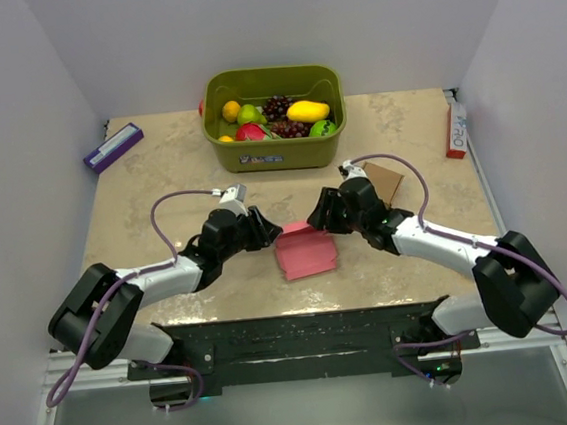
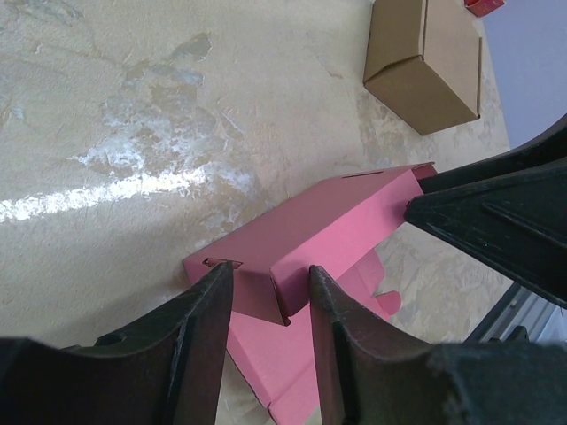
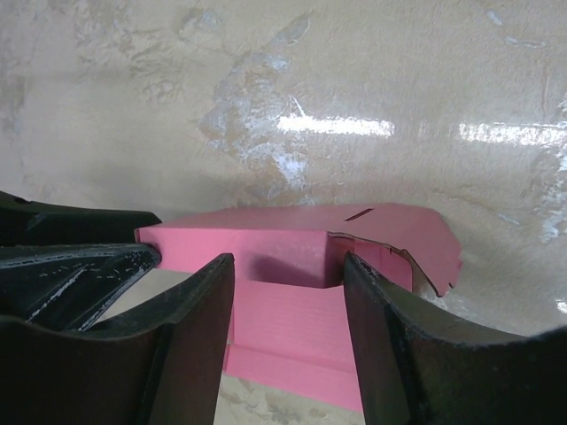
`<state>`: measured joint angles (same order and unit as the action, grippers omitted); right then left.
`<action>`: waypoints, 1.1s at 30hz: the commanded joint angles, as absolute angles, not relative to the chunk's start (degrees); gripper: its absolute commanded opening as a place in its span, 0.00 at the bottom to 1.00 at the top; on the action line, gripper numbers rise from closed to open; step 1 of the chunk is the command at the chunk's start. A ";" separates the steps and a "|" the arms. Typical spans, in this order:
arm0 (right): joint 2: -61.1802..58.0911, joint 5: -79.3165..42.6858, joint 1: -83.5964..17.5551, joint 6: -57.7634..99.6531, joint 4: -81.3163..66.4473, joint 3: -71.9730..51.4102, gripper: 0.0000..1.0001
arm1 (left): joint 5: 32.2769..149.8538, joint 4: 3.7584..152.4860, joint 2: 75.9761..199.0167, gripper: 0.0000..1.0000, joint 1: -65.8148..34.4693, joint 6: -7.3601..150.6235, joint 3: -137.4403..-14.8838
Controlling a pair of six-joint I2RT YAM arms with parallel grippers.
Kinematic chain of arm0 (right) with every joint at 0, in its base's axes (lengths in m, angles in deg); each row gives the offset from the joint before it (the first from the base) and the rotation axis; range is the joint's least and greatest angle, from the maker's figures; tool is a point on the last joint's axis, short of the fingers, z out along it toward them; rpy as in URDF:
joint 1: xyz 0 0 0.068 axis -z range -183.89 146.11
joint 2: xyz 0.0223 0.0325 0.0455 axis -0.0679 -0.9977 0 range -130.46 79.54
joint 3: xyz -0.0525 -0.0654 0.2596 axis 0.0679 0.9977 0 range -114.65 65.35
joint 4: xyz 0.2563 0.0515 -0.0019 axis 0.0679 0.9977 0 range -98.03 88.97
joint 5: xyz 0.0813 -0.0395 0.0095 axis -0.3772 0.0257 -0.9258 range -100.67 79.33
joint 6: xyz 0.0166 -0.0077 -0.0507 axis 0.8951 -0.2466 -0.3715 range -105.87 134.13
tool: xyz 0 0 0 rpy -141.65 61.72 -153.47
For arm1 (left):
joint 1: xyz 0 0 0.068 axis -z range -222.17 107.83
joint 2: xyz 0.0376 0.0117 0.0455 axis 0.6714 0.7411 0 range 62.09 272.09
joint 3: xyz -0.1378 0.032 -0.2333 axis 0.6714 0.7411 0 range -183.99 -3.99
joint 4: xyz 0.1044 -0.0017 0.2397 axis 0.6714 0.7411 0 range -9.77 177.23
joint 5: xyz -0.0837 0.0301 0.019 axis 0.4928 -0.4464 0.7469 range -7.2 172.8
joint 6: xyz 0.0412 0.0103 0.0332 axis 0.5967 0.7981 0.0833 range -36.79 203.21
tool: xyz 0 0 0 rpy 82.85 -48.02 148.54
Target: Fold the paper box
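Observation:
The paper box (image 1: 305, 251), pink and partly folded, lies on the table between both arms. My left gripper (image 1: 266, 234) is at its left end and my right gripper (image 1: 320, 214) at its far right end. In the left wrist view the left gripper (image 2: 266, 279) stands open astride a raised corner flap of the paper box (image 2: 337, 221), and the right arm's fingers (image 2: 496, 221) touch the far corner. In the right wrist view the right gripper (image 3: 288, 266) is open over the floor panel, facing the upright wall of the paper box (image 3: 266, 243). The left arm's fingers (image 3: 71, 266) show at the left.
A green bin (image 1: 277, 148) of toy fruit stands at the back centre. A small brown cardboard box (image 1: 385, 177) (image 2: 425, 66) sits just behind the right gripper. A purple-and-white packet (image 1: 113, 146) lies back left, a red-and-white one (image 1: 454, 128) back right.

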<state>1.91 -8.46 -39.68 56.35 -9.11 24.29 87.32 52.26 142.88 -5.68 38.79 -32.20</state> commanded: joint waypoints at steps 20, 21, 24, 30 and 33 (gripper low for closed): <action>0.17 -18.24 -35.80 75.30 -33.60 37.05 0.19 | 87.90 52.72 144.27 0.43 -5.96 39.44 -33.08; 0.35 -17.88 -35.80 75.74 -33.61 37.57 0.18 | 87.90 52.80 144.36 0.43 -5.96 39.44 -33.08; 1.22 -16.83 -35.80 76.09 -33.52 38.28 0.20 | 87.90 52.80 144.27 0.43 -5.87 39.53 -33.09; 8.58 -11.21 -35.71 70.58 -23.51 37.93 0.59 | 87.02 53.33 144.18 0.43 -5.96 39.71 -33.26; 14.21 -8.57 -35.89 67.49 -19.46 39.68 0.70 | 87.02 53.24 144.00 0.42 -5.96 39.71 -33.26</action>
<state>6.85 -14.14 -35.71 72.85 -25.44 37.96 87.32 51.95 143.52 -5.79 38.81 -32.29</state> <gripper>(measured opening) 0.656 0.430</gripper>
